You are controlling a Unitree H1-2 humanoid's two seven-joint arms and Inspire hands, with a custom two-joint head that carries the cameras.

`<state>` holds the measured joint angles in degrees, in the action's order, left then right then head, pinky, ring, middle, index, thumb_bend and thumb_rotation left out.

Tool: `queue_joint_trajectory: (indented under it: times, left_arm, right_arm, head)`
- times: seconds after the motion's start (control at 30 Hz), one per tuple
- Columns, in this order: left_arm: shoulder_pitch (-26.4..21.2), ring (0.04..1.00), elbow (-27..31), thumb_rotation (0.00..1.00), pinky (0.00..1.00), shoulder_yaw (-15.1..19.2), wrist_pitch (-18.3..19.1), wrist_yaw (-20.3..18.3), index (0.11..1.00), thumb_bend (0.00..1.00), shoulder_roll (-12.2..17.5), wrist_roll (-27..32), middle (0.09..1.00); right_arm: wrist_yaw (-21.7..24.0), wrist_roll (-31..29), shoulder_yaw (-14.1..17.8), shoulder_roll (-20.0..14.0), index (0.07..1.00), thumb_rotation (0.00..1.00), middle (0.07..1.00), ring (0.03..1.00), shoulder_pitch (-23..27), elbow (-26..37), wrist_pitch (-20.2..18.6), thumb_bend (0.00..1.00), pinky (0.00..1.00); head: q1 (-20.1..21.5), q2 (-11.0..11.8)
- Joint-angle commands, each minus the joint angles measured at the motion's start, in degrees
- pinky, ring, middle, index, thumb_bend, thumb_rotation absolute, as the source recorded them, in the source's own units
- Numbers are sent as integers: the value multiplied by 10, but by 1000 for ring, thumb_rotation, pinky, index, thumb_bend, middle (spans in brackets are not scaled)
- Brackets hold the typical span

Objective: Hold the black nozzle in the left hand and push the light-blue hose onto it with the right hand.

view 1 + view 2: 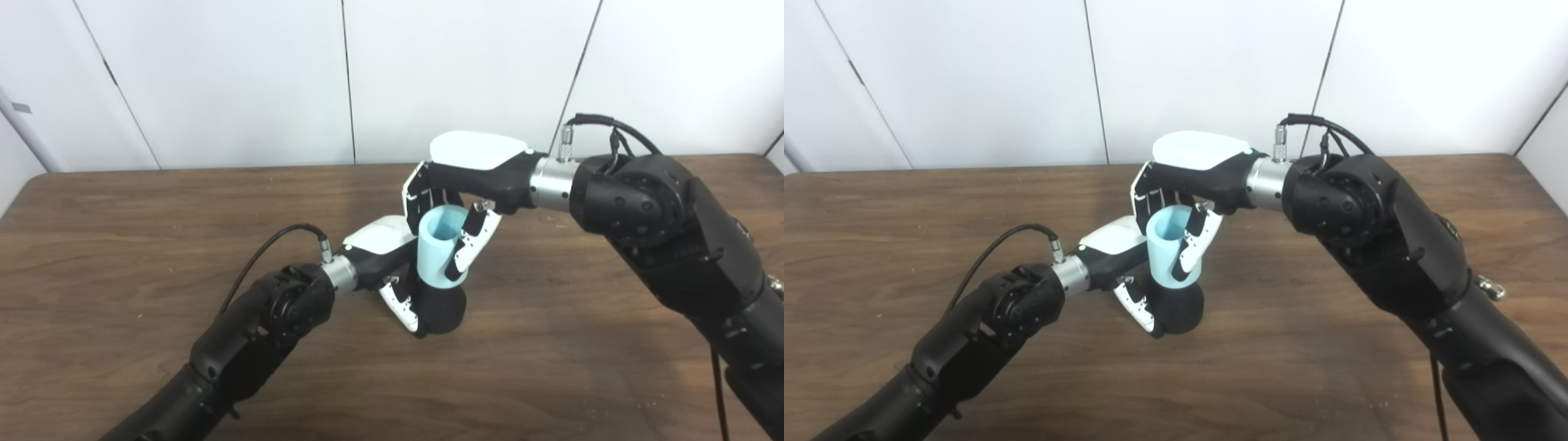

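Observation:
A black nozzle (442, 309) stands upright on the brown table (153, 245) near its middle. My left hand (386, 257) wraps around its left side, thumb low against the base, shut on it. A short light-blue hose (436, 251) sits upright over the top of the nozzle, open end up. My right hand (456, 202) reaches in from the right above it, fingers and thumb closed around the hose's upper part. In the right eye view the hose (1167, 254) and nozzle (1179, 309) show the same stack.
White wall panels (245, 79) rise behind the table's far edge. My right forearm (667, 239) crosses the right half of the table. A cable (263, 254) loops up from my left wrist.

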<state>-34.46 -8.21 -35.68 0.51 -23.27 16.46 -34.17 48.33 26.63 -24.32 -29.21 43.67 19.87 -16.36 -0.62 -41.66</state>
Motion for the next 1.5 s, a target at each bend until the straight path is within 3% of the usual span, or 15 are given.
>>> queue_joint_trajectory:
  times: [0.0, 0.2, 0.37, 0.6, 0.8, 0.93, 0.97, 1.03, 1.17, 1.2, 1.3, 1.47]
  left_arm:
    - [16, 602, -19, 0, 1000, -12, 15, -42, 466, 524, 21, -23, 512]
    - [19, 589, -18, 0, 1000, -8, 16, -37, 466, 524, 21, -22, 512]
    - [19, 586, -20, 0, 1000, -6, 16, -36, 466, 523, 19, -21, 512]
    - [20, 585, -18, 0, 1000, -6, 17, -36, 466, 523, 18, -22, 512]
    - [21, 585, -18, 0, 1000, -6, 17, -34, 466, 524, 17, -25, 511]
    - [20, 585, -20, 0, 1000, -7, 14, -34, 466, 524, 17, -24, 511]
    - [20, 588, -22, 0, 1000, -7, 13, -33, 466, 524, 16, -25, 511]
    - [19, 594, -24, 0, 1000, -8, 13, -33, 466, 524, 16, -25, 512]
    - [18, 602, -25, 0, 1000, -9, 12, -33, 464, 523, 15, -26, 515]
    - [18, 603, -25, 0, 1000, -9, 11, -33, 463, 523, 15, -26, 516]
    - [18, 604, -27, 0, 1000, -9, 10, -33, 463, 523, 15, -25, 516]
    - [18, 604, -26, 0, 1000, -10, 12, -36, 463, 523, 15, -25, 516]
  right_arm:
    - [14, -4, 3, -26, 476, 0, 492, 448, -19, -2, -5, 502, 349]
    - [-35, -6, 33, -23, 487, 0, 487, 438, -81, 8, -15, 503, 362]
    - [-69, -2, 33, -14, 501, 0, 481, 435, -114, 13, -14, 503, 361]
    - [-81, -7, 26, -15, 493, 0, 468, 426, -113, 12, -10, 504, 399]
    - [-84, -22, 25, -15, 491, 0, 469, 452, -107, 11, 5, 504, 373]
    - [-80, -40, 33, -18, 531, 0, 540, 461, -94, 23, 7, 494, 324]
    - [-80, -43, 35, -20, 635, 27, 663, 576, -90, 29, 10, 702, 389]
    - [-79, -47, 38, -22, 742, 73, 799, 699, -83, 36, 15, 896, 477]
    - [-68, -49, 42, -28, 829, 99, 890, 775, -67, 40, 28, 960, 555]
    - [-66, -48, 42, -29, 847, 111, 910, 825, -64, 41, 31, 967, 638]
    - [-61, -46, 49, -32, 861, 119, 923, 867, -57, 43, 33, 970, 726]
    - [-64, -57, 67, -32, 866, 129, 926, 879, -54, 50, 35, 972, 759]
  head:
    - [-4, 1]
    - [-3, -2]
    - [-3, -2]
    - [-5, -4]
    - [-2, -3]
    - [-2, -3]
    - [-2, -2]
    - [-2, -2]
    - [0, 0]
    - [0, 0]
    - [0, -1]
    - [1, -2]
